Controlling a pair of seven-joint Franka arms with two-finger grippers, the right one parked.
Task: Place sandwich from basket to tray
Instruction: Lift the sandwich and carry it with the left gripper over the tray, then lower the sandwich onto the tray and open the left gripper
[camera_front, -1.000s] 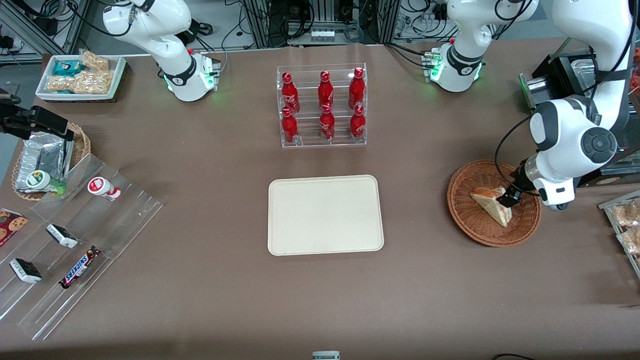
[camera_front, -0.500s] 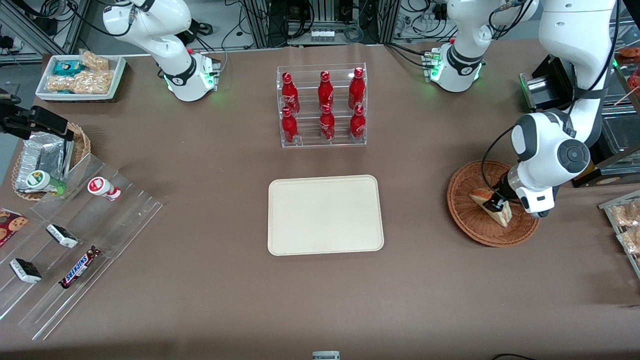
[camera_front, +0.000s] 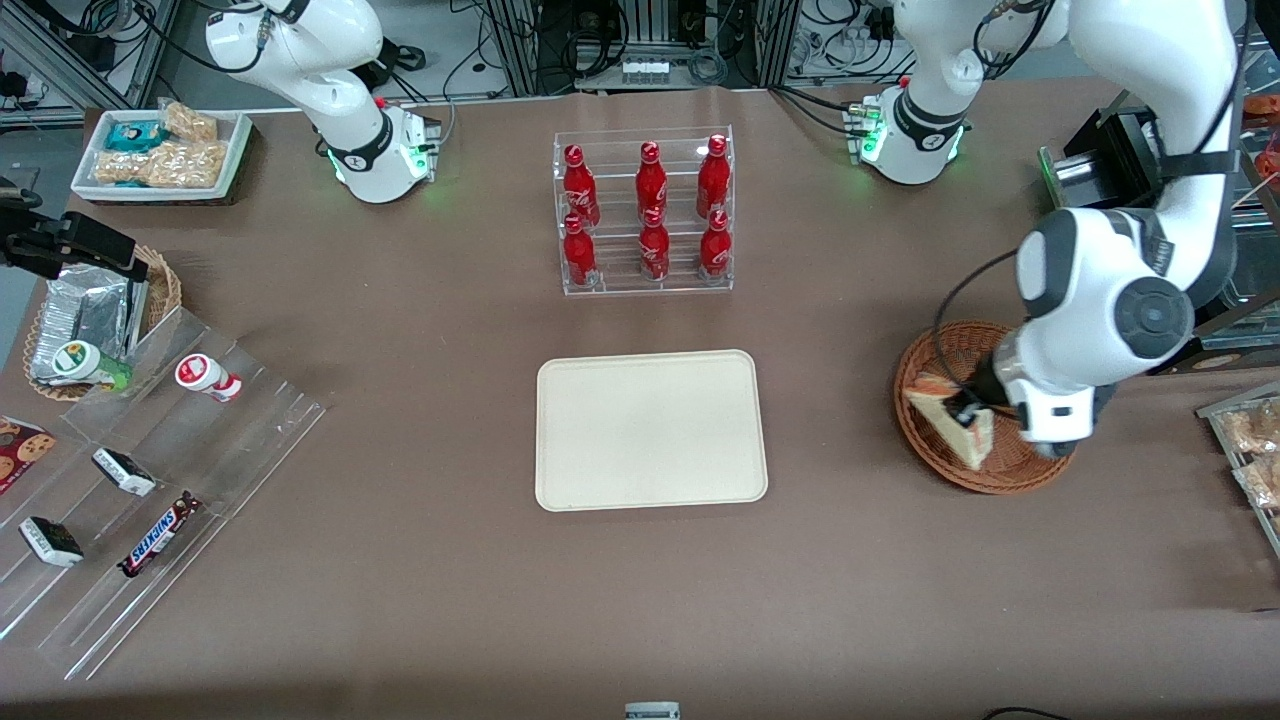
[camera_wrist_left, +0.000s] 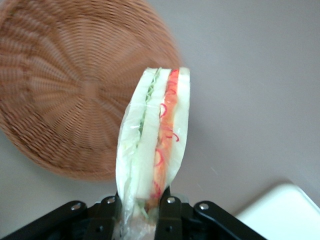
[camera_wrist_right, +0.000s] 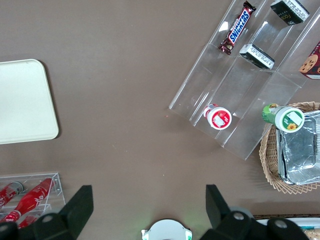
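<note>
Since the earlier frames the left arm has swung toward the tray (camera_front: 651, 430), lifting the sandwich (camera_front: 950, 420) off the basket (camera_front: 985, 470) floor; it now hangs over the basket's tray-side rim. Tray is bare, well apart from the basket across open surface. End effector (camera_wrist_left: 142, 202) is clamped on the sandwich's lower end. Pick looks done; transfer and release remain.

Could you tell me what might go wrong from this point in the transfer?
The gripper pinches only one end of the wrapped sandwich, so the long wedge might swing or slip out on the way. It hangs well above the basket rim and is unlikely to clip it. The tray has only a low rim, so a late release could miss it.
</note>
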